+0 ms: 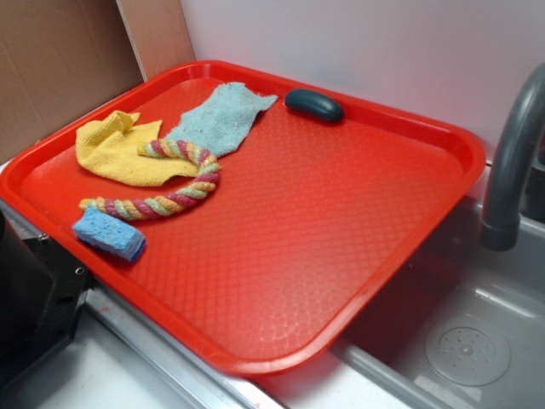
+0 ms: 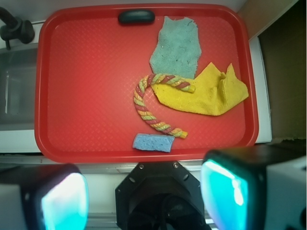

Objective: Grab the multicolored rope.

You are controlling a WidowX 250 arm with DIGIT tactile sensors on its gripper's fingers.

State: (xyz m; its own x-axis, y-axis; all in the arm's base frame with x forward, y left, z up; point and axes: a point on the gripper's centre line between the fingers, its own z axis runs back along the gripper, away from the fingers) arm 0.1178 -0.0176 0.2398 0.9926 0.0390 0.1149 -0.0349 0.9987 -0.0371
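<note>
Rope (image 2: pixel 144 106) (multicolored) lies curved on red tray (image 2: pixel 86 96), one end over yellow cloth (image 2: pixel 211 93), other by blue sponge (image 2: pixel 152 142). Gripper (image 2: pixel 144 196) fingers apart, well short of rope. Grab not started; approach + close remain.

No text, label, brand, number or sign is showing legibly in either view. The tray (image 1: pixel 443 145) is carrying only an embossed diamond pattern, with no lettering on it. The rope (image 2: pixel 144 108), the sponge (image 2: pixel 152 142), both cloths and the dark oval object (image 2: pixel 136 17) are showing no print or tags that can be read.
</note>
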